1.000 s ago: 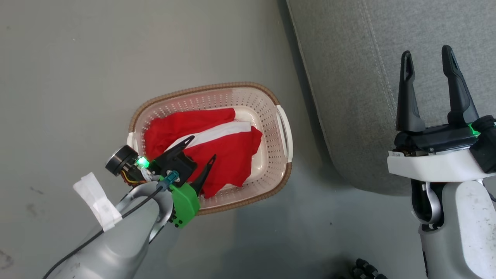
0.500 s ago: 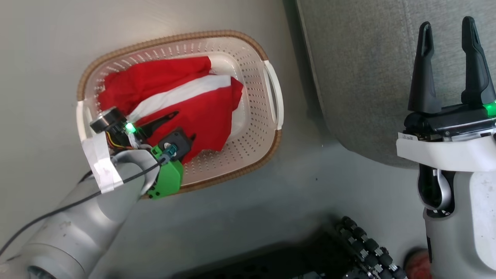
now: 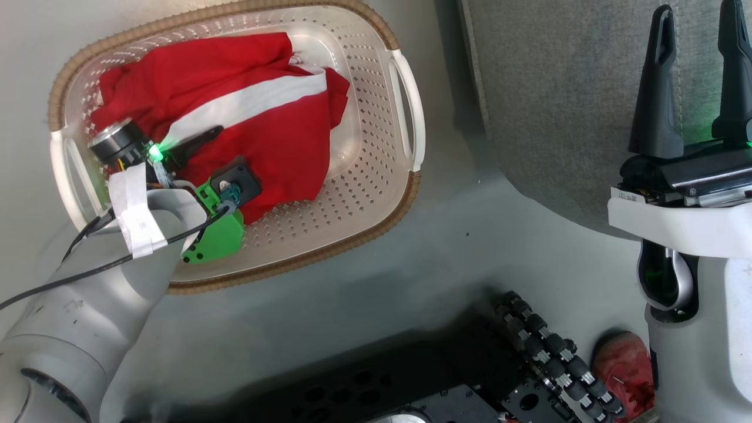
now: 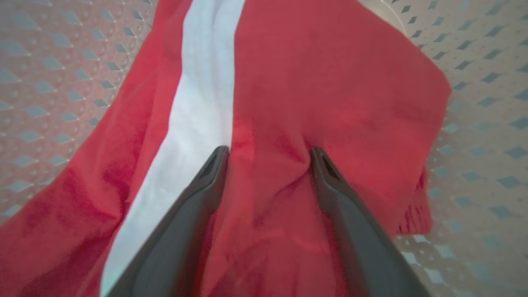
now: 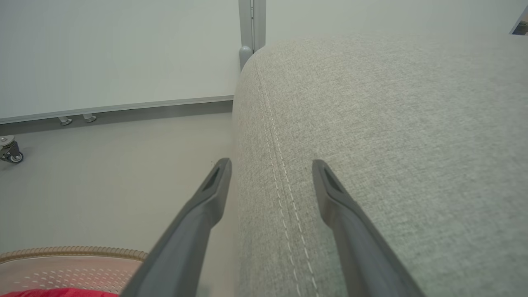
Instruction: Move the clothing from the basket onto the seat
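Left wrist view: the left gripper [image 4: 268, 154] stands wide open, both fingertips pressed into the clothing [image 4: 313, 82] with a ridge of red cloth bunched between them; nothing is gripped yet. The garments lie heaped inside the basket [image 3: 376, 194], toward its end away from the seat [image 5: 392, 144]. The step in hand looks like a further pick. Next, I judge, the jaws must close on that ridge, then lift it clear of the basket's rim. The white stripe [image 3: 247, 103] gives the heap's long axis: lengthwise along the basket, pointing toward the seat-side handle. The right gripper [image 5: 270, 165], also spread wide and empty, hovers over the seat's edge beside the basket.
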`<state>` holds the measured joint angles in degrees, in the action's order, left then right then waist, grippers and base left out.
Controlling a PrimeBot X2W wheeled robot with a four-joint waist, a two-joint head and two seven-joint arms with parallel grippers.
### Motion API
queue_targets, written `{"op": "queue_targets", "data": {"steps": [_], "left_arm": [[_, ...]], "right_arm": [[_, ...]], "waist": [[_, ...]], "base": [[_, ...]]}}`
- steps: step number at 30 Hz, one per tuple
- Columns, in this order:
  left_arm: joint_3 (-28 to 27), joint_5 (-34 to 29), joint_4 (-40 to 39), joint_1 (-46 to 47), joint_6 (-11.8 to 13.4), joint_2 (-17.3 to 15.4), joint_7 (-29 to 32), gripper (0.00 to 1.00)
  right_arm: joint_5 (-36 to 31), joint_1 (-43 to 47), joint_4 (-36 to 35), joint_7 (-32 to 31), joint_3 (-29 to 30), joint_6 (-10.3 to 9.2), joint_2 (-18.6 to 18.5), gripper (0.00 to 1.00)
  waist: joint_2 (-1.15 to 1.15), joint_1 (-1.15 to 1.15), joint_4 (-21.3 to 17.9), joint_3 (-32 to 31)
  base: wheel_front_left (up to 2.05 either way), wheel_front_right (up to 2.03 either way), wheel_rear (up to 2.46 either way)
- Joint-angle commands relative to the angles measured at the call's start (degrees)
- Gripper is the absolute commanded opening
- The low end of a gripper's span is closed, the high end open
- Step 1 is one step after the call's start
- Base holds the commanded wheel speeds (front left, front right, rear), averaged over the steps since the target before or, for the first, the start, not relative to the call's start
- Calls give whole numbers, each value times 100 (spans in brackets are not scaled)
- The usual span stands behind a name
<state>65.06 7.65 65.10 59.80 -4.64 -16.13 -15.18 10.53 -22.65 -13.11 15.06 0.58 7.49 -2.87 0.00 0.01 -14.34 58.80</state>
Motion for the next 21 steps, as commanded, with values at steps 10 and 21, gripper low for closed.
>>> {"op": "queue_targets", "data": {"steps": [10,21], "left_arm": [[-95,89,-254,62,221,-43,6,0],[-897,477,-1860,-878,577,-223,6,0]], "right_arm": [[-10,-65,-2,18,13,0,-4,100],[-427,149,279,18,-153,0,-7,100]], "waist": [[0,-1,56,14],[0,-1,341,-1028]], "base": [[0,0,0],[0,0,0]]}}
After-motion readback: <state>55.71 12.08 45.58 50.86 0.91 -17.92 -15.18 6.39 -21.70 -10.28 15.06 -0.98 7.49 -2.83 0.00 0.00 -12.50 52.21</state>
